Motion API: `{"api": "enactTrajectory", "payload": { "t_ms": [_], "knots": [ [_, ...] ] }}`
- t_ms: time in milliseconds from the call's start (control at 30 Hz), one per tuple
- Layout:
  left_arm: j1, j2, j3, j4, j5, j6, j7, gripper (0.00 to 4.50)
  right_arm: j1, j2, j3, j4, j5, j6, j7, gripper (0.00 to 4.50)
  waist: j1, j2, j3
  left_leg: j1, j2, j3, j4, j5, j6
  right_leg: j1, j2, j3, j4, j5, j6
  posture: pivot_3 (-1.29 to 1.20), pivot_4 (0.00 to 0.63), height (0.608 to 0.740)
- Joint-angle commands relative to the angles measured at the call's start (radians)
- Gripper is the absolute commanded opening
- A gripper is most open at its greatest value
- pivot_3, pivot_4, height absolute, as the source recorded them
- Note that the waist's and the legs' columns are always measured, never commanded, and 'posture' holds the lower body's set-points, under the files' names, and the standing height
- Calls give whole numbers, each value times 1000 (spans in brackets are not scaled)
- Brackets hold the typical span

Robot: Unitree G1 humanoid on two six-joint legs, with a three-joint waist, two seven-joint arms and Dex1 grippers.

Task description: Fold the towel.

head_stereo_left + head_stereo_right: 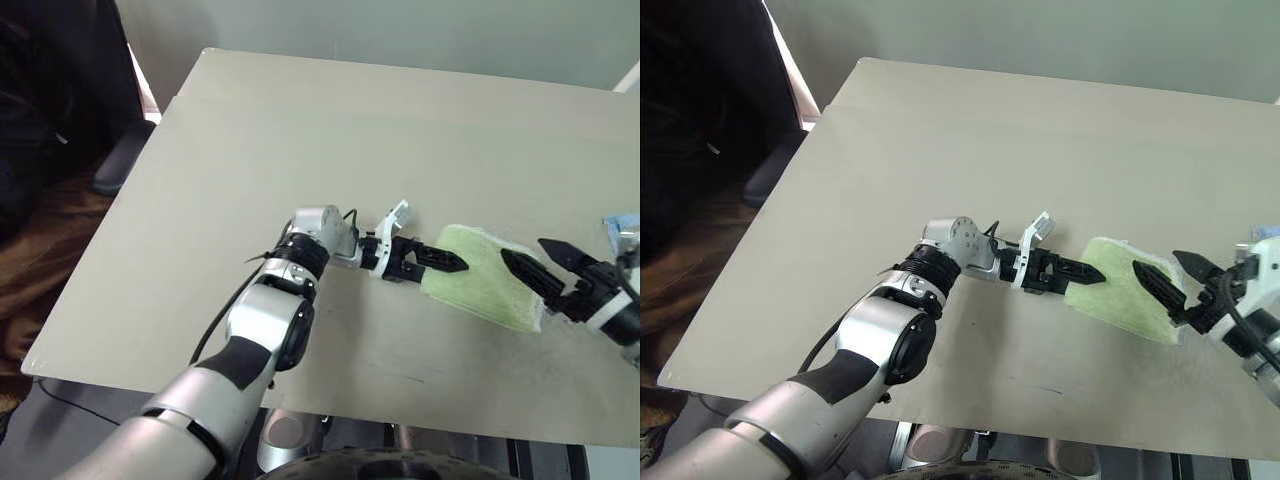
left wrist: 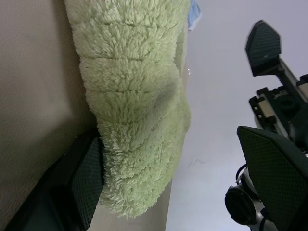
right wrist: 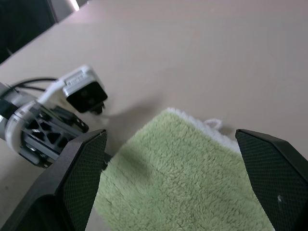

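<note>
1. I see the towel (image 1: 485,287) lying folded into a compact light green pad on the beige table (image 1: 300,150), between my two grippers.
2. Left gripper (image 1: 448,262): fingers apart, nothing clamped. Its tips sit right at the towel's near-left edge. In the left wrist view one finger pad (image 2: 86,180) sits against the rounded fold of the cloth; the other finger is well off to the side over bare table.
3. Right gripper (image 1: 540,263): fingers spread wide, holding nothing. Its tips are over the towel's right end. I can't tell if they touch the cloth.
4. From the right wrist camera the towel lies just ahead of and between the spread fingers, with the white edging and small white loop (image 3: 212,124) on the far edge.
5. The left gripper faces the right one across the towel.
6. A light blue cloth (image 1: 620,222) sits just beyond the right gripper, at the table's right edge, apart from the towel.
</note>
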State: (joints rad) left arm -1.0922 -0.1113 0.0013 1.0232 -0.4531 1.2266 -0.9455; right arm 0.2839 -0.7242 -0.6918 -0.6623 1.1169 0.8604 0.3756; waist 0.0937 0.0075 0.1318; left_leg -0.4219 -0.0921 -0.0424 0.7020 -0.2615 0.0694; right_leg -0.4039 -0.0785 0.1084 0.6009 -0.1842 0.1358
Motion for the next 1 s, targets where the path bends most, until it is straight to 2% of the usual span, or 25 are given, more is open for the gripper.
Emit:
{"api": "enactTrajectory", "payload": {
  "t_ms": [33,133,333,467,533,633,833,1000],
  "knots": [
    [7,-44,1,26,5,5,-2,4112,67,-46,-81,-58,38,3,62,4500,0,0,0,0,-1,0,0,0,1,1,-1,0,-1,0,1,0,150,728],
    [3,-44,14,31,5,11,-3,3306,127,-70,-99,-72,29,-1,98,4500,0,0,0,-2,-1,0,0,-2,1,1,-2,-1,-5,-1,2,0,150,728],
    [4,-62,35,33,8,11,16,1162,136,-81,-74,-73,17,-15,90,4500,-1,0,0,-4,-1,1,-1,-2,2,2,-2,-1,-5,2,10,0,150,728],
    [5,-78,78,27,-8,23,39,1162,122,-80,-61,-66,10,-17,86,4500,-2,0,1,-4,-1,1,-1,-1,3,2,-2,-1,-8,2,9,0,150,728],
    [9,-80,84,24,-6,23,38,839,121,-82,-66,-61,9,-17,88,4500,-2,0,1,-4,-1,1,0,-2,4,2,-3,-1,-8,2,9,0,150,728],
    [22,-66,75,9,0,44,27,23,126,-85,-79,-51,2,-17,99,4500,-2,1,0,-2,-1,1,0,-2,4,2,-3,-1,-8,4,12,0,150,728],
    [38,-20,72,-24,-4,71,6,23,131,-81,-75,-50,-8,-23,101,4500,-9,0,1,-2,-1,1,-1,-3,3,5,-3,-1,-8,4,12,0,150,728],
    [25,34,121,-62,-28,77,27,23,124,-76,-61,-47,-18,-31,101,4500,-21,1,1,-2,0,1,-1,-1,6,3,-2,-1,-8,4,12,0,150,728]
  ]
}}
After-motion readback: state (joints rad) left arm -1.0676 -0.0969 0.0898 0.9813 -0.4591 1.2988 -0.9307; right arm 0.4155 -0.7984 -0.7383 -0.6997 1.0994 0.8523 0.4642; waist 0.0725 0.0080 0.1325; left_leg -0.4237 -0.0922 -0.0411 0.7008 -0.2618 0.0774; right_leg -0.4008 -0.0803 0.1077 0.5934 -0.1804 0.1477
